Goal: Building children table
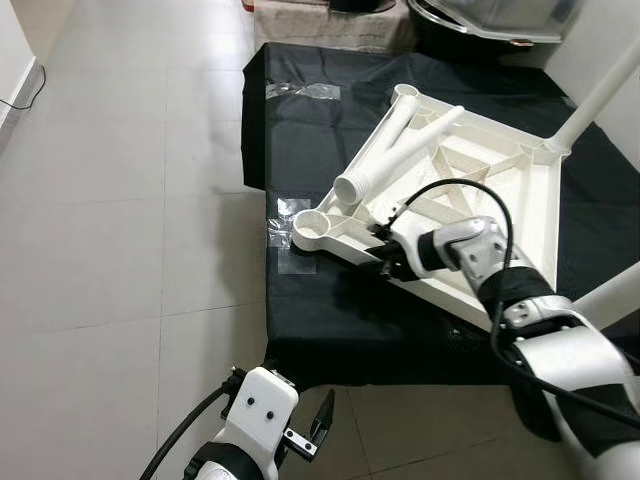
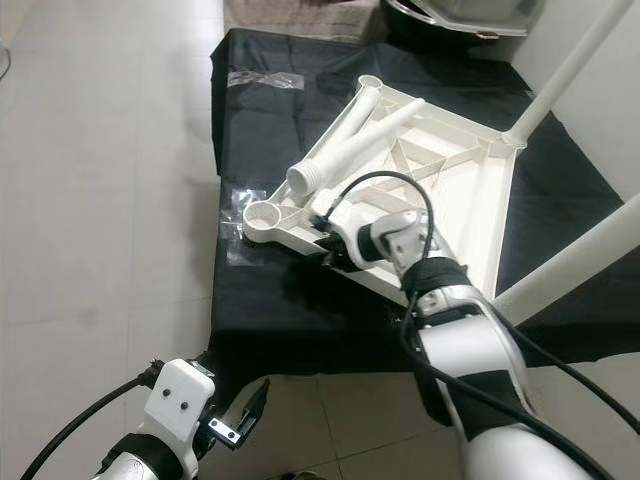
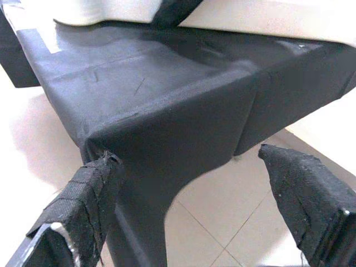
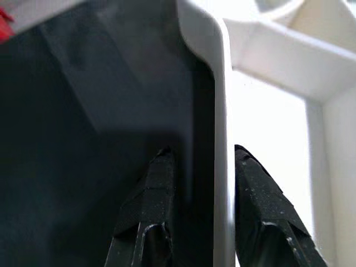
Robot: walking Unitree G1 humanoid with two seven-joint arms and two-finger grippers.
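Observation:
A white children's table top [image 1: 520,200] lies upside down on a black cloth [image 1: 300,130]. Two legs [image 1: 600,95] stand fitted in its right-hand corners, and two loose legs [image 1: 385,160] lie across its ribs. An empty round socket [image 1: 312,225] forms the near-left corner. My right gripper [image 1: 385,255] is at the near-left rim [image 4: 222,100], with one finger [image 4: 158,183] outside it and the other inside, open around it. Low at the cloth's front corner, my left gripper [image 3: 194,183] hangs open and holds nothing.
The cloth covers a low platform on a pale tile floor [image 1: 120,200]. A clear plastic bag [image 1: 303,91] and a tape patch [image 1: 290,240] lie on the cloth's left part. A beige block [image 1: 330,25] stands behind the platform.

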